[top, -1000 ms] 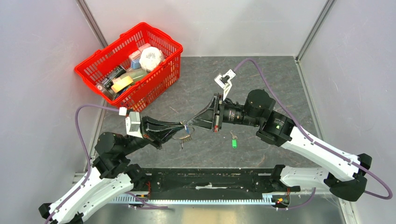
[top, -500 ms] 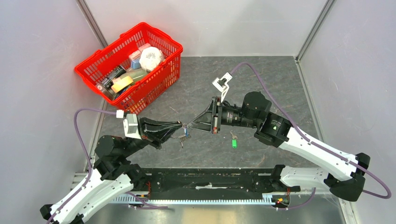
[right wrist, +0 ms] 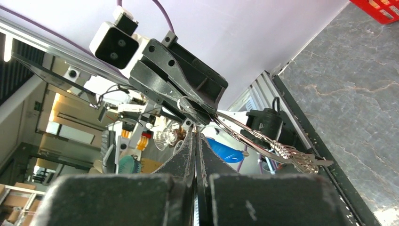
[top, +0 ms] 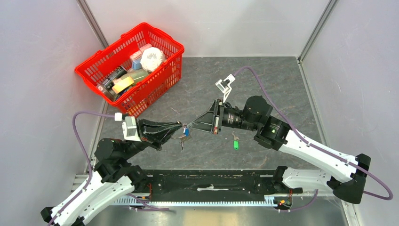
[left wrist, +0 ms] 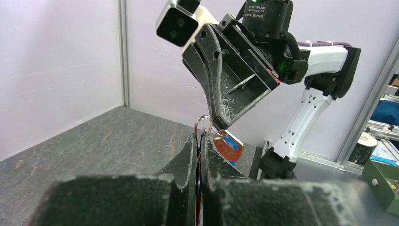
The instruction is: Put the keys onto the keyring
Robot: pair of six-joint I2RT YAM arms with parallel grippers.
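Shifted slightly leftward, the left gripper is clamped on the keyring at frame centre, and the right gripper is pinched on a blue key held against it. Threading is judged unfinished; a green key is left lying right of centre.

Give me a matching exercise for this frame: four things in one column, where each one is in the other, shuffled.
1. green key
2. blue key
3. keyring
4. basket

A. pinched in the left tool
B. at the back left of the table
C. lying loose on the table, apart from both arms
D. held at the tip of the right tool

Pairs: 1-C, 2-D, 3-A, 4-B
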